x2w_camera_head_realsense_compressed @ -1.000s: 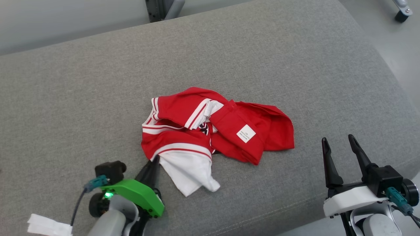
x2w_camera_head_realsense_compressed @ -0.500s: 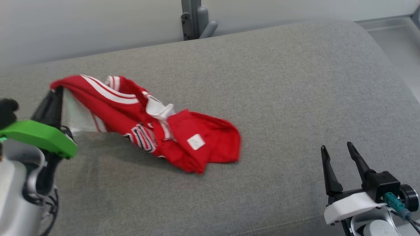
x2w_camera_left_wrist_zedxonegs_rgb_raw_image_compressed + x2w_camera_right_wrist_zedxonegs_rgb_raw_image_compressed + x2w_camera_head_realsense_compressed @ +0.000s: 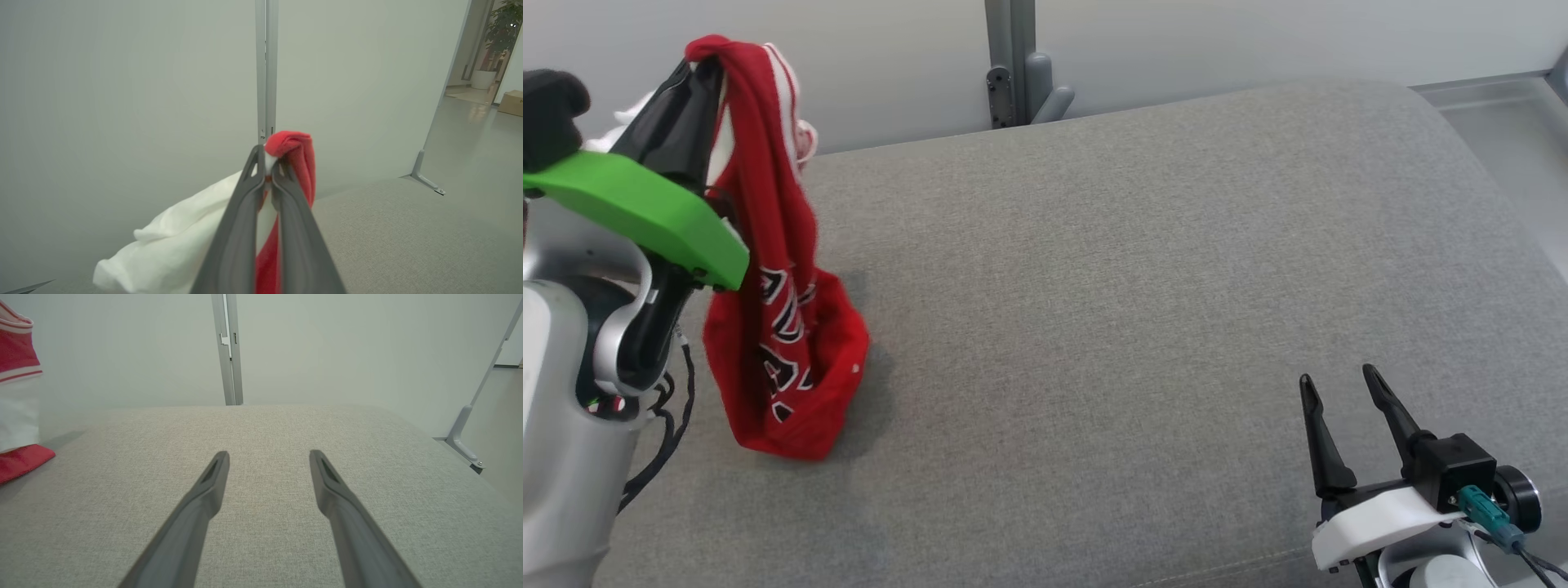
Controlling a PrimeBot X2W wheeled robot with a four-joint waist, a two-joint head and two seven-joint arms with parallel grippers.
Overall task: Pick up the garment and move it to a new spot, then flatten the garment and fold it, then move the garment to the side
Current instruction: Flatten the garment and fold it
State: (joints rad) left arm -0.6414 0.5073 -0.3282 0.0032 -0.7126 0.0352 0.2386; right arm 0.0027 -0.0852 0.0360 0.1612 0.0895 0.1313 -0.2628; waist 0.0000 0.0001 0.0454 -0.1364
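the garment (image 3: pixel 776 327) has been hauled up off the middle of the surface (image 3: pixel 1135 286) since a second ago, and the head view has been swung round with it. the wide grey surface is seen stretching away to the right of the cloth, so room is there for laying out and flattening. the garment, red with white stripes, is hung in a long drape at the far left, and its lowest fold appears to be rested on the surface. a white part is seen bunched beside the fingers in the left wrist view. it is held by one edge, most likely so the crumple can be let fall open under its own weight. the left gripper (image 3: pixel 698 69) is raised high and pinched tight on that top edge. the right gripper (image 3: pixel 1338 377) is kept low at the near right, spread wide, with nothing held, well apart from the cloth.
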